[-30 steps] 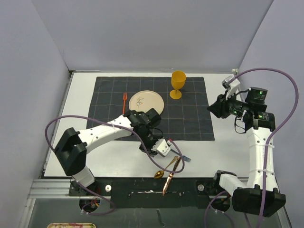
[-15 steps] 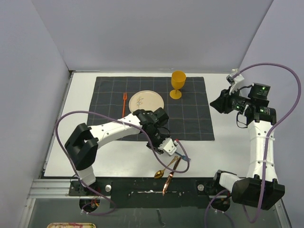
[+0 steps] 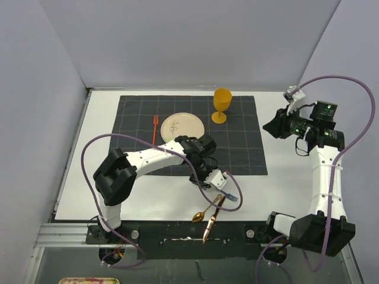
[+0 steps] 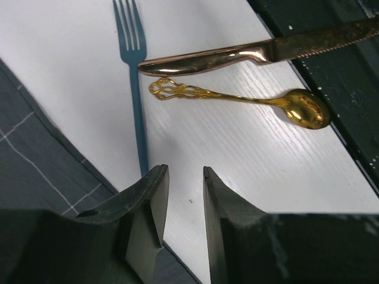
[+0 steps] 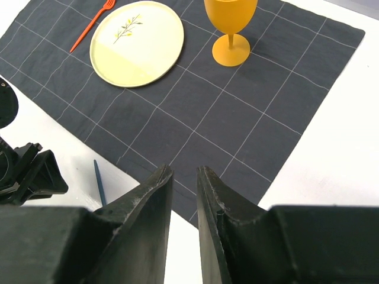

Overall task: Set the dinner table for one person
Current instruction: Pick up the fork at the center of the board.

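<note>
Setting so far: an orange fork point(image 3: 155, 127) lies just left of the plate point(image 3: 182, 126) on the dark cloth point(image 3: 243, 154).
Left gripper: your left gripper point(image 4: 182, 177) hangs low over the dinner table point(image 3: 284, 177), just off the cloth's near edge, jaws a narrow gap apart with nothing between them.
Blue fork: the blue fork point(image 4: 137, 100) lies flat on the bare table straight ahead, handle end just beside 1 fingertip and tines pointing away. Its long axis crosses the jaws' closing line, slightly to 1 side of the gap.
Spoon and knife: the gold spoon point(image 4: 237, 99) and knife point(image 4: 237, 53) lie beside the fork, near the table's front edge.
Goblet: the goblet point(image 3: 222, 103) stands upright at the cloth's far edge.
Right gripper: your right gripper point(image 5: 183, 174) is held high past the cloth's right edge, narrow and empty, well apart from the cutlery. The left arm looks far nearer.
</note>
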Action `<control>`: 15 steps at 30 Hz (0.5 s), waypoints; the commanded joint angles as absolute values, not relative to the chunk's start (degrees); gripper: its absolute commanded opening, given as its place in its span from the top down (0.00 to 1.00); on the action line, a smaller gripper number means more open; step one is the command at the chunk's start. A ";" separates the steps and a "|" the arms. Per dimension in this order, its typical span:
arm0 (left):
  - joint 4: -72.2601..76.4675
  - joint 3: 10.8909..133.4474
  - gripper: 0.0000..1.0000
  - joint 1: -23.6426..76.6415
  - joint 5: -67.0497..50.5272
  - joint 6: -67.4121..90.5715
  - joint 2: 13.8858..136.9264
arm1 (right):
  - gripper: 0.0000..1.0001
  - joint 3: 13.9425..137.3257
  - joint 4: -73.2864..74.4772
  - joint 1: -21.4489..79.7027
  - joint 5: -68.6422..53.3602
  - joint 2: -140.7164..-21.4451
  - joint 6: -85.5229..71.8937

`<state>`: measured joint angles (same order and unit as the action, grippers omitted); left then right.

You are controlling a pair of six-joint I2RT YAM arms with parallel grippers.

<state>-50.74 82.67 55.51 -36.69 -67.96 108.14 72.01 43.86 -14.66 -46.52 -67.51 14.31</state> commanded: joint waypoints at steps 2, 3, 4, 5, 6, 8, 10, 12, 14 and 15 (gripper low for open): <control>-46.53 86.45 0.72 54.90 -38.05 -65.47 110.45 | 0.76 74.42 40.64 -15.07 -47.01 -67.96 13.69; -46.66 86.90 0.72 54.81 -38.80 -64.92 110.74 | 0.76 74.44 40.62 -15.11 -47.00 -68.17 13.79; -46.00 86.91 0.72 54.81 -38.73 -64.44 110.93 | 0.76 74.40 40.50 -15.06 -47.02 -68.24 13.80; -44.89 86.70 0.72 54.83 -37.91 -64.04 111.12 | 0.76 74.29 40.17 -15.06 -47.00 -68.37 13.69; -43.88 86.50 0.72 54.81 -37.21 -63.72 111.35 | 0.76 74.34 39.94 -15.11 -47.07 -68.44 13.52; -43.55 86.69 0.73 54.54 -37.10 -63.55 111.78 | 0.76 74.63 39.50 -15.12 -47.34 -68.76 13.16; -43.57 86.37 0.73 54.45 -37.09 -63.94 112.16 | 0.76 75.27 39.38 -15.21 -47.59 -69.36 12.80; -42.65 85.43 0.73 54.20 -36.10 -64.64 112.42 | 0.76 75.89 39.56 -15.42 -47.95 -70.16 12.58; -42.25 84.45 0.73 53.68 -35.95 -65.52 112.66 | 0.76 76.17 39.64 -15.55 -48.09 -70.31 12.48; -42.34 84.15 0.72 53.52 -36.19 -65.86 112.83 | 0.76 76.12 39.62 -15.71 -48.00 -70.25 12.48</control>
<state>-44.91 84.16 54.50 -35.73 -64.60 111.46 73.34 42.30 -14.96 -46.63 -70.26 13.26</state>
